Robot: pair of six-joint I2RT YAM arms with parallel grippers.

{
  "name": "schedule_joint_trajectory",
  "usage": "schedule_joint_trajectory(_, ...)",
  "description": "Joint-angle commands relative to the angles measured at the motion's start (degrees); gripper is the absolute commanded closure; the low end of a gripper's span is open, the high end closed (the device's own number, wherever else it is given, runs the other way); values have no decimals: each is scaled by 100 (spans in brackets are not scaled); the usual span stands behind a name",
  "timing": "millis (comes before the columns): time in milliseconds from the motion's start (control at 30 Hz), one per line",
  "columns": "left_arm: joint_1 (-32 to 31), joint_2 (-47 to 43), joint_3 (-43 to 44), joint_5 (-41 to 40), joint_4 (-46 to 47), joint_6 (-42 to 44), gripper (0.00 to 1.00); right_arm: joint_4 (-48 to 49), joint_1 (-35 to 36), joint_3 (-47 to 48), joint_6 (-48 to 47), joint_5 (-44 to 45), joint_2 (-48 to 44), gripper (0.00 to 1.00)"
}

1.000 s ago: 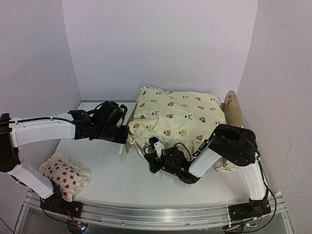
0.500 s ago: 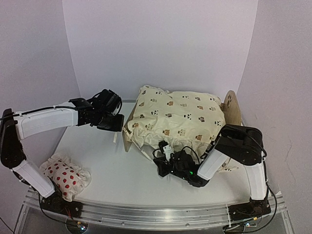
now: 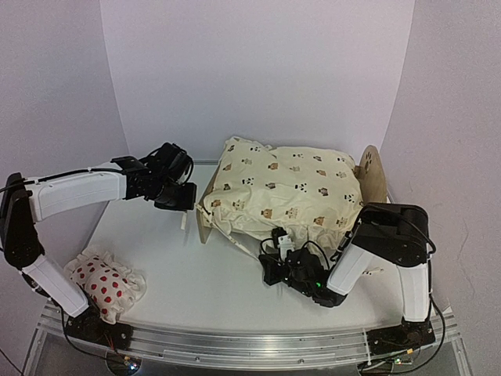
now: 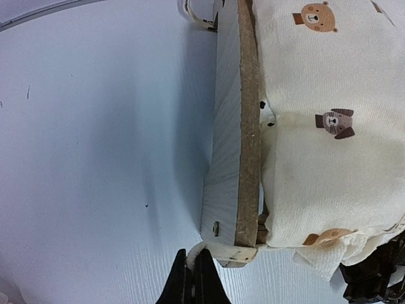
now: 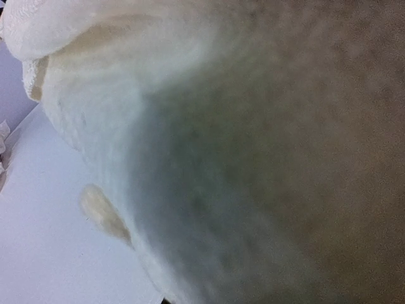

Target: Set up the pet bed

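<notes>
Nearest you, the small white red-spotted pillow [image 3: 102, 283] is lying unplaced. Your right gripper [image 3: 270, 269], clenched, has stopped at the front edge of the cream animal-print cushion [image 3: 290, 188]; whether it is gripping a tie, I cannot tell. The light-wood pet bed [image 3: 374, 174] is sitting beyond, beneath that cushion. Your left gripper [image 4: 190, 282], clenched on a cream tie, is backing off the flat footboard [image 4: 243, 126], so the cushion appears seated.

Observing cream animal-print fabric cushion [image 3: 290, 192] lying rumpled toward back right of white tabletop [image 3: 196, 282]; small white red-spotted ruffled pillow [image 3: 102, 283] sitting near-left, well apart.
</notes>
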Motion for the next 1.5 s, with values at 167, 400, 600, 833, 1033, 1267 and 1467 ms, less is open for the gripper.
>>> schedule_joint_trajectory(167,255,-878,-130,154,-303,-114,100,-651,-105,-21,456,453,86,100)
schedule_joint_trajectory(400,218,-1242,-1123,412,-436,-418,100,-656,-106,-18,611,425,61,100)
schedule_joint_trajectory(600,217,-1159,-1758,458,140,-484,100,-659,-103,-55,606,254,-51,100)
schedule_joint_trajectory(833,218,-854,-1267,594,373,-191,68,-660,-96,-418,745,-339,-390,70)
schedule_joint_trajectory(1033,217,-839,-618,721,284,186,44,-782,-56,-1090,639,-642,-1260,54)
schedule_joint_trajectory(1267,211,-410,-48,826,340,471,41,-3865,159,-705,-31,-967,-3490,46)
schedule_joint_trajectory(1467,214,114,152,931,441,514,44,-7538,224,850,-905,243,-5309,25)
